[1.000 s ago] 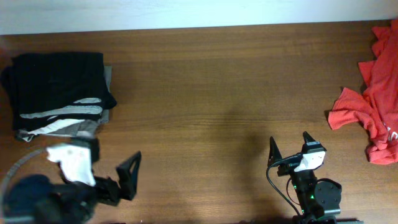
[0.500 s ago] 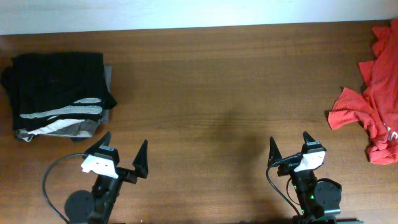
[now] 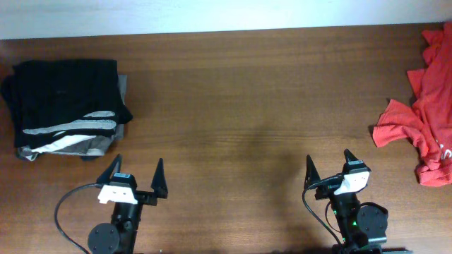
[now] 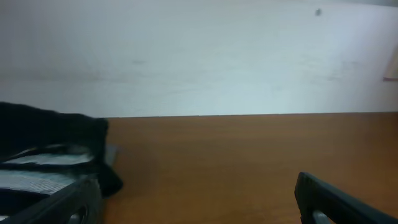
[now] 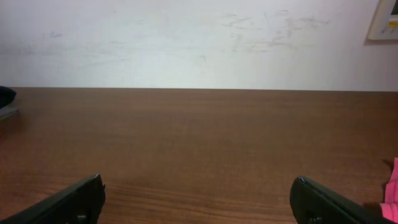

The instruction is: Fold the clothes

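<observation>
The left gripper (image 3: 139,164) sits at the near edge of the bench (image 3: 240,106), jaws spread wide and empty. The right gripper (image 3: 327,156) stands the same way, released, well off to its side. Just beyond the left one lies a folded stack (image 3: 63,106): a black garment (image 3: 67,88) on top, a grey one with white stripes (image 3: 70,137) showing under its front edge. A red-orange garment (image 3: 422,120) lies crumpled at the far right edge, bearing a white mark too small to read.

Wood table (image 5: 199,137) below white wall (image 5: 186,43), right gripper (image 5: 197,190) fingers spread wide apart, red cloth (image 5: 394,183) at right edge.
</observation>
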